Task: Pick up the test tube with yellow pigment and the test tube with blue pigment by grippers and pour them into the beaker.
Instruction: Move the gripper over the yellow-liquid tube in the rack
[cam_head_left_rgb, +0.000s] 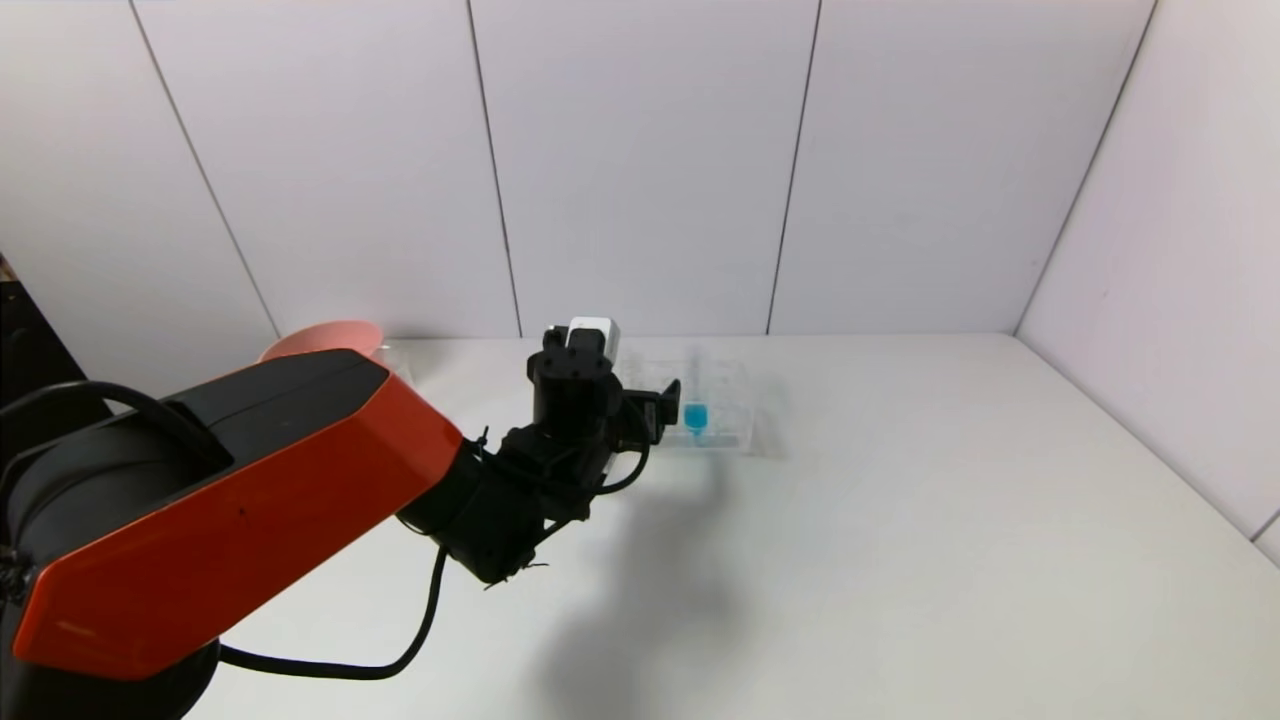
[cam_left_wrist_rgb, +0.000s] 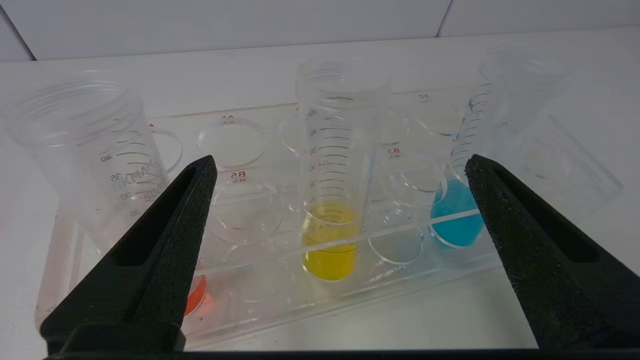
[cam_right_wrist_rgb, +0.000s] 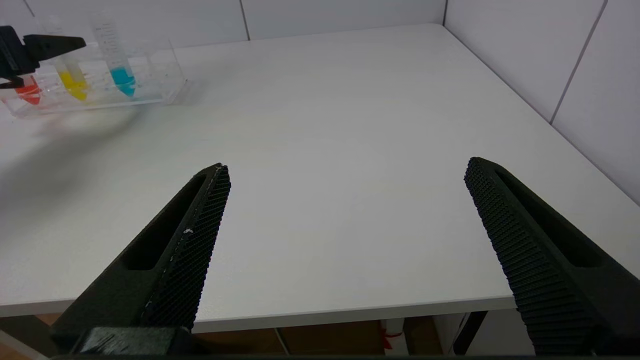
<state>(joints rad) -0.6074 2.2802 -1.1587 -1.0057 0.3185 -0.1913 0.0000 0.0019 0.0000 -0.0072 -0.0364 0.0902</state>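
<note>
Your left gripper is hovering, fingers released, before the rack; the test tube with yellow pigment is standing between them. Your right gripper is idling released, well apart from the rack.

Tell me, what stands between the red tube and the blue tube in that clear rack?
The test tube with yellow pigment stands between the red-liquid tube and the test tube with blue pigment, in the rack. The left wrist view shows it best.

Left end effector: my spread fingers straddle the yellow tube; red tube and blue tube flank. Right bench: open.
</note>
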